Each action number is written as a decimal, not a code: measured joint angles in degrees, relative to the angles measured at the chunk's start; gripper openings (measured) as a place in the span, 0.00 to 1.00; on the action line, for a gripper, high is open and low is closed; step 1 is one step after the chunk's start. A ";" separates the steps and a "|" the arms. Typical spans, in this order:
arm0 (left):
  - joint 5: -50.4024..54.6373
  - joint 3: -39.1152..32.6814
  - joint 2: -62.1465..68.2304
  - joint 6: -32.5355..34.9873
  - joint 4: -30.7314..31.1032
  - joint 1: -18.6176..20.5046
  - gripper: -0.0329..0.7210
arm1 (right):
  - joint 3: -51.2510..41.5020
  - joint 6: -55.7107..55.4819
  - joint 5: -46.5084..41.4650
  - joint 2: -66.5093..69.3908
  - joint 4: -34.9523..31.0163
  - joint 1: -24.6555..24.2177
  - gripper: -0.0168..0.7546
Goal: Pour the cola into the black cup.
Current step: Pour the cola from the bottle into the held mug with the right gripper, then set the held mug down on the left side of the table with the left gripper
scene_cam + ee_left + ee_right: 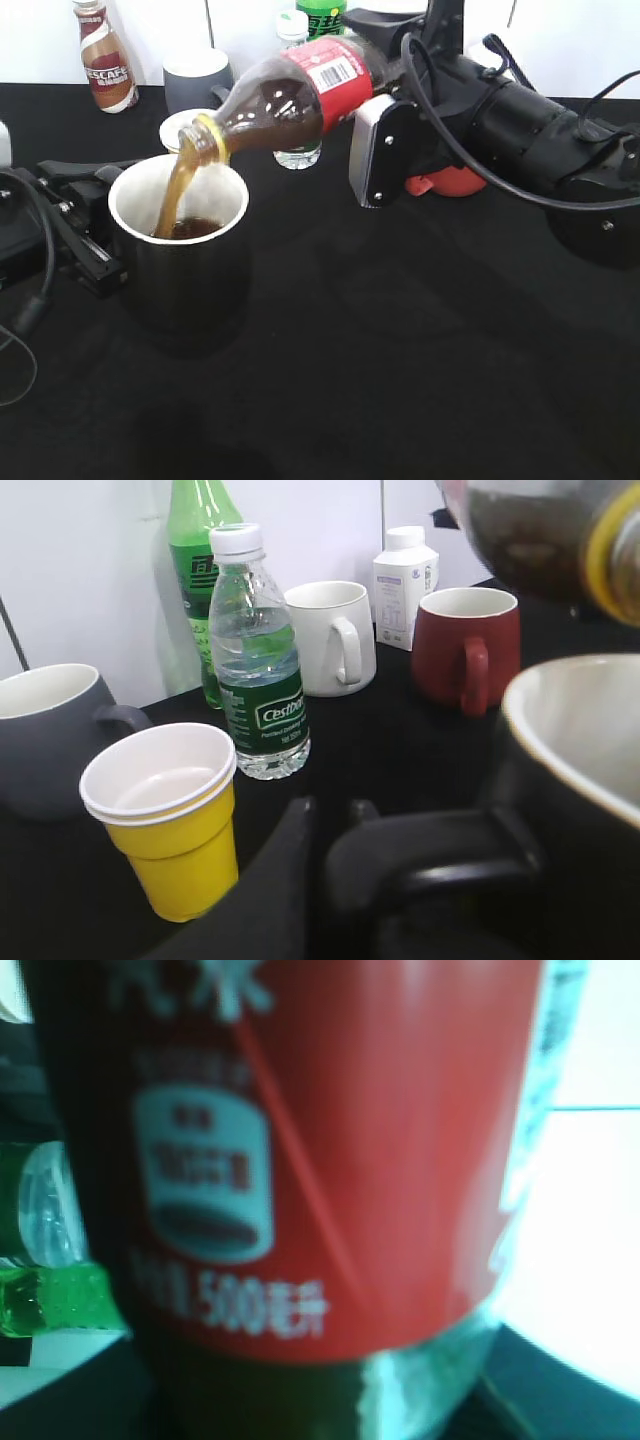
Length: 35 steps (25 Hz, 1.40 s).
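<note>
The cola bottle (pixel 300 95) is tilted, mouth down to the left, over the black cup (pixel 190 275). A brown stream (pixel 178 185) runs from its mouth into the cup, and dark liquid lies at the cup's bottom. My right gripper (pixel 378 120) is shut on the bottle's lower body; the red label (pixel 330 1160) fills the right wrist view and hides the jaws. My left gripper (pixel 100 250) is at the cup's left side. In the left wrist view its fingers (pixel 330 825) close on the cup's black loop handle (pixel 430 855), with the cup's rim (pixel 570 740) and the bottle's neck (pixel 530 530) at the right.
Behind the cup stand a yellow paper cup (pixel 165 820), a grey mug (pixel 40 730), a water bottle (pixel 255 660), a green soda bottle (pixel 195 560), a white mug (pixel 330 635), a red mug (pixel 465 640) and a small white bottle (pixel 405 580). A Nescafe bottle (pixel 105 60) stands far left.
</note>
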<state>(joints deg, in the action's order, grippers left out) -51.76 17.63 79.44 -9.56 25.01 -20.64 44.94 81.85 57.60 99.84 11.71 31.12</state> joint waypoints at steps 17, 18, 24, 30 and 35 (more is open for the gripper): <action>0.23 -0.11 0.00 0.56 -8.06 0.00 0.12 | 0.00 -67.98 1.44 -0.18 0.36 0.00 0.50; 0.23 -0.11 0.05 1.79 -10.83 0.00 0.12 | 0.00 -76.42 1.10 -0.94 0.36 0.00 0.50; -6.43 -0.11 0.06 10.30 -29.30 4.54 0.12 | -2.99 -85.01 -9.38 -10.25 -2.39 -0.06 0.50; -8.92 6.06 8.47 10.93 -29.71 16.54 0.12 | -13.18 -85.13 -12.72 -23.59 -9.16 -16.16 0.50; -13.11 17.45 25.52 10.98 -29.55 16.54 0.12 | -13.52 -85.13 -9.90 -19.78 -9.21 -26.07 0.50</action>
<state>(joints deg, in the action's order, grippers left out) -64.87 35.08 104.96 1.43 -4.54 -4.09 31.42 -3.28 47.70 80.06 2.50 5.05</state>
